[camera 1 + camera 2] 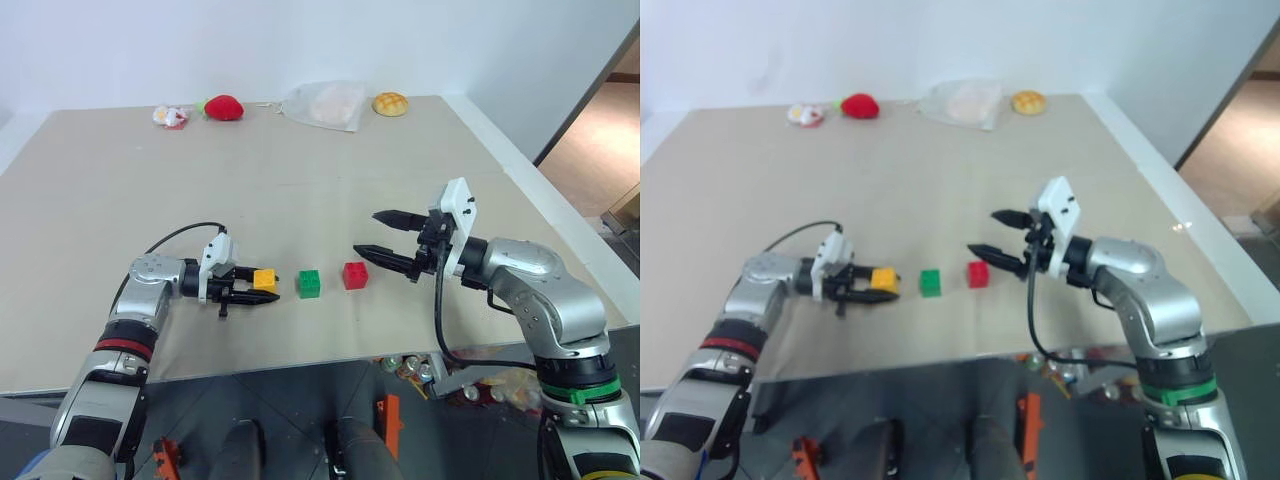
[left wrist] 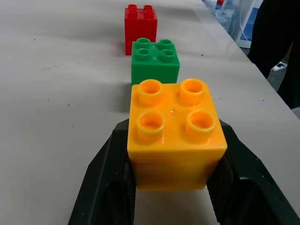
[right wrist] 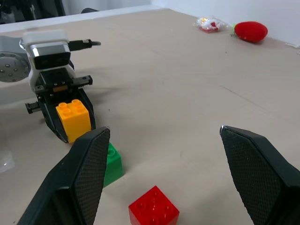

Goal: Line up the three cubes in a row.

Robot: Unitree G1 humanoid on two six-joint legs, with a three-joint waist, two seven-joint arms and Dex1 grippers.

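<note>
Three studded cubes lie near the table's front edge in a line. The yellow cube (image 1: 265, 280) sits leftmost, clamped between the fingers of my left gripper (image 1: 262, 287), which is shut on it and points right; in the left wrist view the yellow cube (image 2: 176, 133) sits between both black fingers (image 2: 105, 183). The green cube (image 1: 309, 283) stands just to its right, with a small gap. The red cube (image 1: 355, 275) comes after, also apart. My right gripper (image 1: 388, 238) hovers open just right of the red cube, pointing left, holding nothing.
At the table's far edge lie a red strawberry plush (image 1: 223, 107), a small wrapped item (image 1: 171, 117), a clear plastic bag (image 1: 325, 104) and a round bun (image 1: 390, 103). The table's right edge (image 1: 540, 190) drops to the floor. Cans and clutter (image 1: 415, 367) sit below the front edge.
</note>
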